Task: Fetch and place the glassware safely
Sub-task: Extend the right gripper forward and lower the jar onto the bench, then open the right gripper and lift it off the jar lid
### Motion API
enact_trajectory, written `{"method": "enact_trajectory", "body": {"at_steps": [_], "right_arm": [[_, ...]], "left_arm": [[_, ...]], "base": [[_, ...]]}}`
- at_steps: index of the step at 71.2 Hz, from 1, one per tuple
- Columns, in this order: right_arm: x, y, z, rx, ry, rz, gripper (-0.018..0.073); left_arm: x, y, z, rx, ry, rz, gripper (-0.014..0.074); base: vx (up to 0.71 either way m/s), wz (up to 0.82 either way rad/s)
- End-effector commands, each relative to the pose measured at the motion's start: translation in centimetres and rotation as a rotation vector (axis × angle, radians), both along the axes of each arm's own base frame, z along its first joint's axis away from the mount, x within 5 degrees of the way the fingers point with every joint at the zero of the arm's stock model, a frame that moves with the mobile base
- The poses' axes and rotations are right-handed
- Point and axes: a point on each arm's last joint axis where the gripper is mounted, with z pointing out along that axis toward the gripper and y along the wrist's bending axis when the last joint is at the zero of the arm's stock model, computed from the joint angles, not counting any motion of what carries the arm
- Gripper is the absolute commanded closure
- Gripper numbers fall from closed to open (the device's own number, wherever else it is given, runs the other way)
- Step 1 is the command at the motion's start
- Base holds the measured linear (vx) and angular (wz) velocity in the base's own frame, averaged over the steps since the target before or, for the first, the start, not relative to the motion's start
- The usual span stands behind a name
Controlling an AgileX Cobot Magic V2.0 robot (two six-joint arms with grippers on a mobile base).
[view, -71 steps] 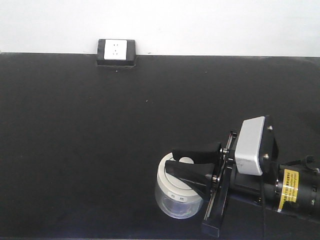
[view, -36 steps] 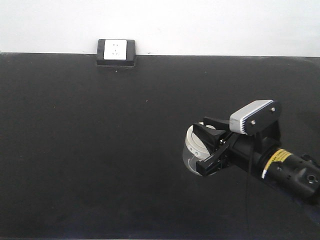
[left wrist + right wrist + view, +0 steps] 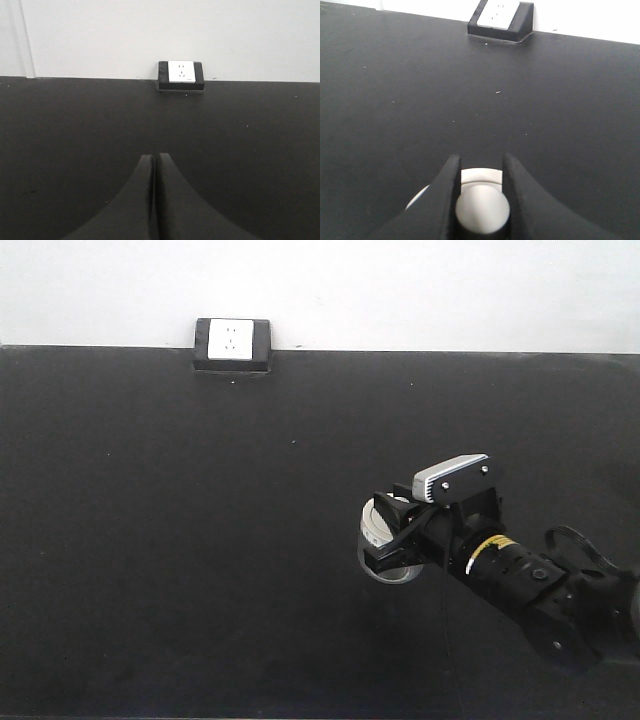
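The glass jar (image 3: 385, 560) sits toward the near right of the black table (image 3: 200, 540), well apart from the power socket box (image 3: 233, 345) that stands against the white wall (image 3: 400, 290) at the table's far edge. The jar lies nearer the camera than the socket and off to its right. Only part of its clear rounded body shows below the off-white lid (image 3: 377, 521); whether its base touches the table or hangs just above it cannot be told.

The right gripper (image 3: 392, 527) is clamped on the lid's central knob (image 3: 482, 209). In the right wrist view, the two dark fingers (image 3: 447, 192) press against either side of the round knob, with the lid's pale rim showing behind and to the left. The right arm (image 3: 530, 585) reaches in from the near right edge, with a grey camera housing (image 3: 452, 477) on top.

The left gripper (image 3: 155, 200) appears only in its own wrist view, its two black fingers pressed together with nothing between them, pointing across bare table toward the socket box (image 3: 181, 74) at the wall.
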Motion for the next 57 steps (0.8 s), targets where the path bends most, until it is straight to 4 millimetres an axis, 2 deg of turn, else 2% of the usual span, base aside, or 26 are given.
{"method": "enact_trajectory", "body": {"at_steps": [1,23,33,47,57], "right_arm": [[1.2,0.4,2.3,0.061,-0.164,0.002,0.0549],[2.0,0.9,0.0,-0.043,-0.323,0.039,0.0526],[2.2,0.9,-0.9,-0.026,-0.298,0.035,0.0485],[2.2,0.8,-1.4,0.000,-0.265,0.017,0.0367],[2.2,0.7,-1.3,0.033,-0.260,-0.001,0.0244]], "left_arm": [[0.2,-0.2,1.4,-0.017,-0.077,-0.024,0.0603],[0.2,-0.2,1.4,-0.017,-0.077,-0.024,0.0603],[0.2,-0.2,1.4,-0.017,-0.077,-0.024,0.0603],[0.2,-0.2,1.4,-0.017,-0.077,-0.024,0.0603],[0.2,-0.2,1.4,-0.017,-0.077,-0.024,0.0603]], "base": [[0.00,0.00],[0.00,0.00],[0.00,0.00],[0.00,0.00],[0.00,0.00]]}}
